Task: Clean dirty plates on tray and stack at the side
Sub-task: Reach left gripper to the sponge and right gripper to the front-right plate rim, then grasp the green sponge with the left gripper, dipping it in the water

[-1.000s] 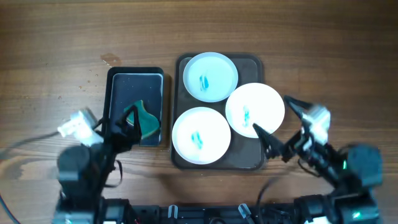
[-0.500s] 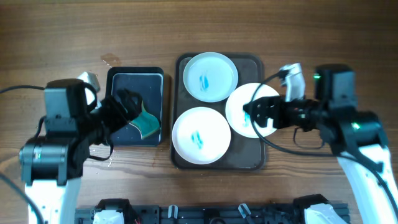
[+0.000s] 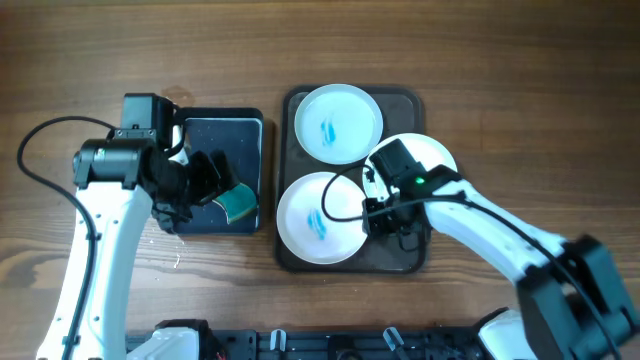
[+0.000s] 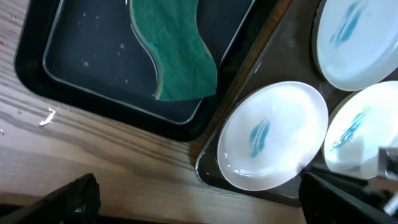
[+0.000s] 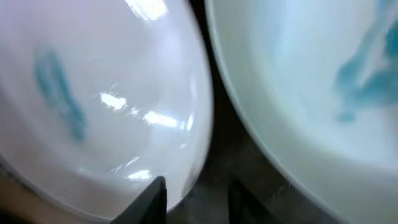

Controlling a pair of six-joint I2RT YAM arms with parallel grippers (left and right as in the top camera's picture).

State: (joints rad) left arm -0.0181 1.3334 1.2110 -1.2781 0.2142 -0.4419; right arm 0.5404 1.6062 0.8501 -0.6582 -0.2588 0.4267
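Three white plates with teal smears lie on the brown tray [image 3: 411, 258]: a back plate [image 3: 338, 122], a right plate [image 3: 425, 160] partly under my right arm, and a front plate [image 3: 318, 220]. My right gripper [image 3: 386, 218] is low between the front and right plates. In the right wrist view its jaws are narrow, one fingertip [image 5: 154, 196] over the front plate's [image 5: 93, 99] rim and the other on the tray beside it, with a gap still showing. The right plate [image 5: 311, 74] fills the other side. My left gripper [image 3: 205, 180] hangs open and empty, its fingertips [image 4: 74, 200] wide apart.
A smaller black tray [image 3: 222, 130] left of the brown one holds a green sponge [image 3: 237, 202], and my left gripper hovers over it. The left wrist view shows the sponge [image 4: 177, 53] in the wet black tray [image 4: 37, 71]. Bare wooden table surrounds both trays.
My right gripper has moved left and down from the right plate to the front plate's rim, and its jaws have narrowed. The left arm has shifted over the black tray and stays open.
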